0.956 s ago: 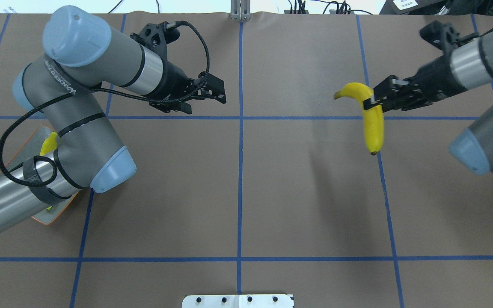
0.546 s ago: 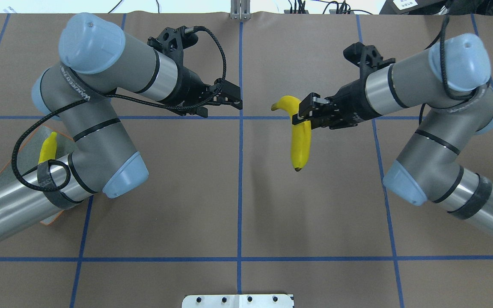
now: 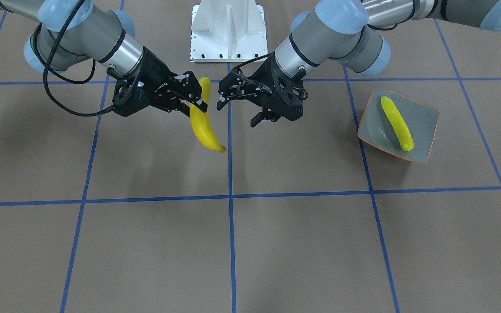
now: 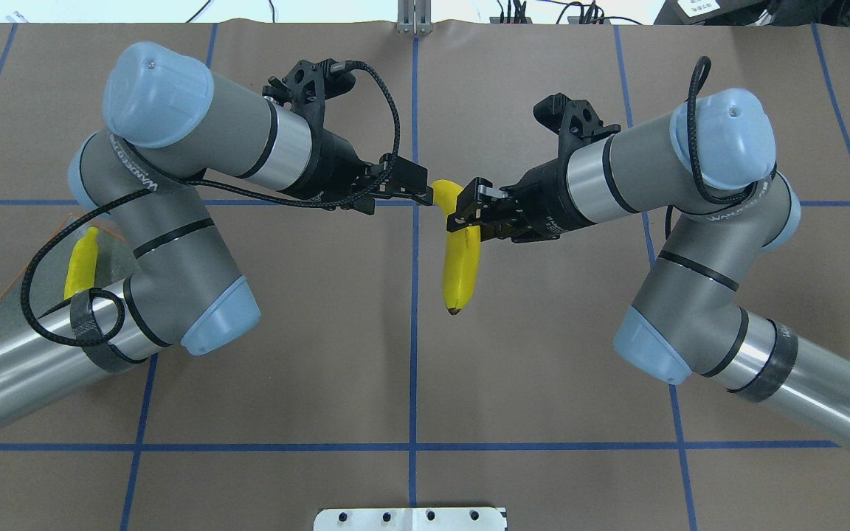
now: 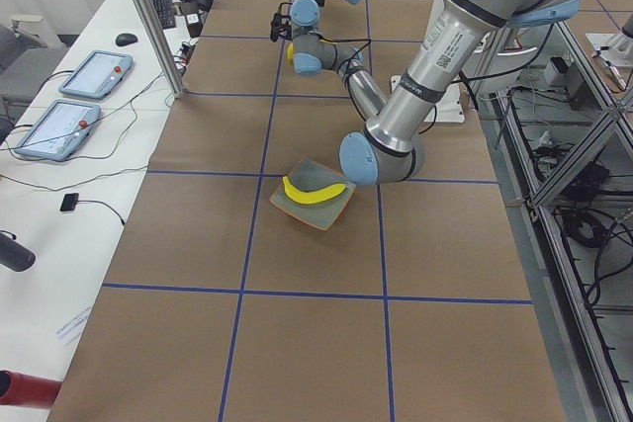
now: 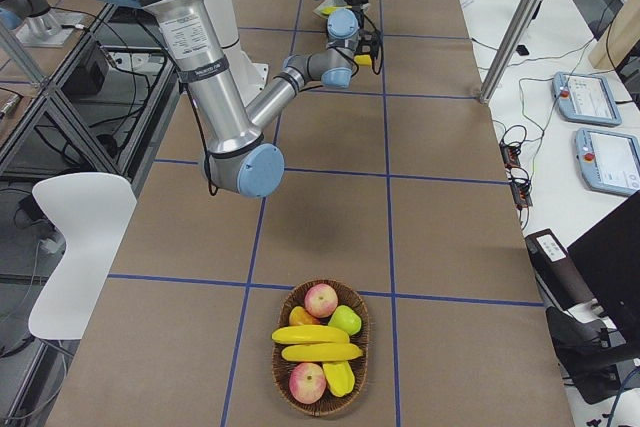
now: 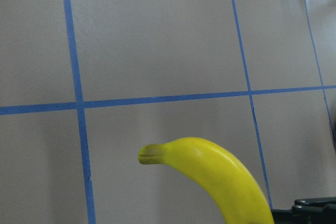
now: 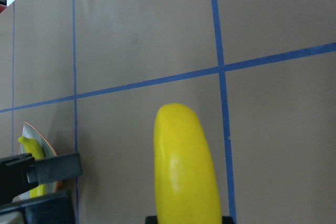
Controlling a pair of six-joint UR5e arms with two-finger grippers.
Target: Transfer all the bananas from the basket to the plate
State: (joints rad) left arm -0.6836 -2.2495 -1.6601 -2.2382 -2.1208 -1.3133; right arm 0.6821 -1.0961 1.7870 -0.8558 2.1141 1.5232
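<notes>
My right gripper is shut on a yellow banana and holds it above the table's centre, its body hanging down. My left gripper is open, just beside the banana's stem end, and holds nothing. The stem end fills the left wrist view; the body fills the right wrist view. The grey-blue plate lies on my left side with one banana on it. The basket holds two more bananas.
The basket stands at the table's far right end and also holds apples and other fruit. The white robot base sits at the table's near edge. My left arm's elbow hangs over the plate's edge in the overhead view.
My right arm has carried the banana left to the table's centre. My left gripper has moved right to meet it and stays open.
</notes>
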